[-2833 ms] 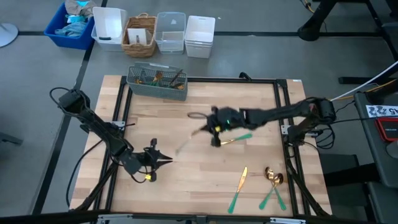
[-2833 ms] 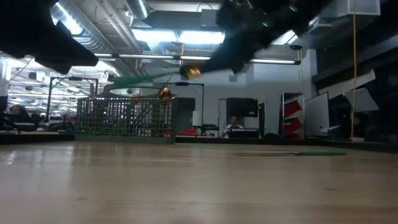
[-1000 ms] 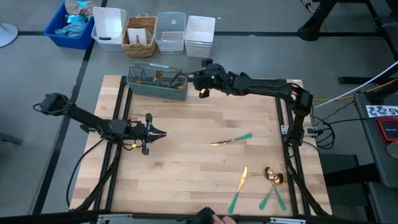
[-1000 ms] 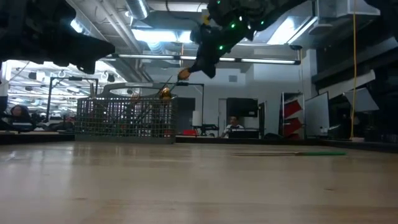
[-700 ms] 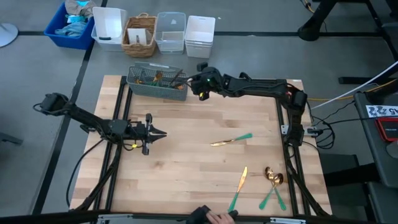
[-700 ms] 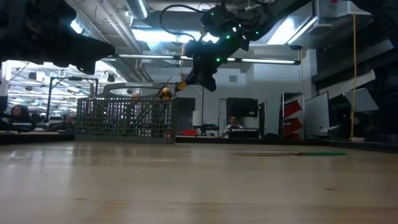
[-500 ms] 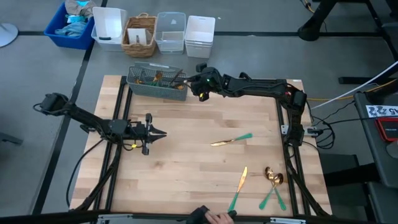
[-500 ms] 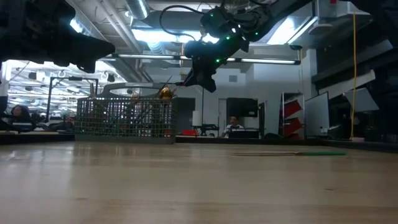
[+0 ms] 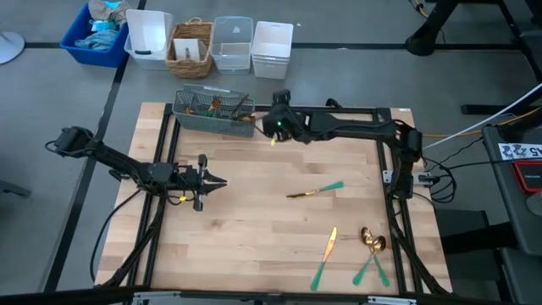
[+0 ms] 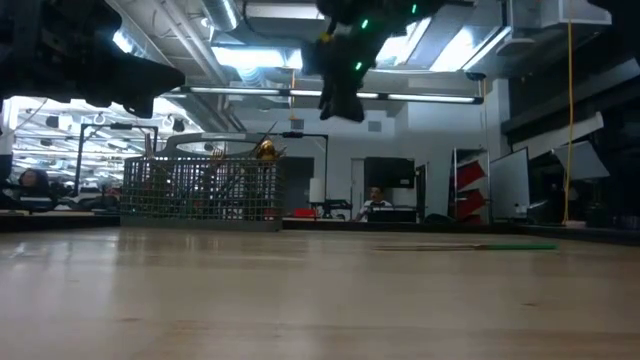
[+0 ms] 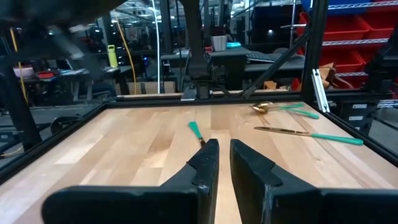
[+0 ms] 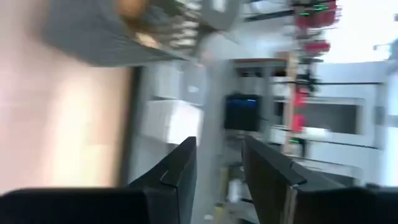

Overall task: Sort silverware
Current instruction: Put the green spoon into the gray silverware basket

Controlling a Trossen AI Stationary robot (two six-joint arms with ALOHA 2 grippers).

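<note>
A grey wire basket (image 9: 213, 112) stands at the table's far edge with several pieces of silverware (image 9: 217, 103) in it; a gold head (image 10: 265, 150) sticks up above its rim. My right gripper (image 9: 262, 121) hangs open just right of the basket's right end, above the table (image 10: 340, 100), with nothing between its fingers (image 12: 219, 168). Loose silverware lies flat on the wood: one piece (image 9: 315, 191) mid-table, a knife (image 9: 324, 252) and two crossed spoons (image 9: 371, 250) near the front right. My left gripper (image 9: 222, 180) hovers shut at the left, pointing level across the table (image 11: 224, 163).
Behind the table stand a blue bin (image 9: 97, 34), white bins (image 9: 273, 49), a wicker basket (image 9: 190, 47) and a clear tub (image 9: 232, 44). A black frame (image 9: 385, 152) rims the tabletop. The left wrist view shows the loose pieces (image 11: 308, 134) ahead of the left gripper.
My right gripper, which held a gold-headed piece at the basket's right end, has opened and let it go into the basket. It has then turned, risen and drawn back a little from the basket.
</note>
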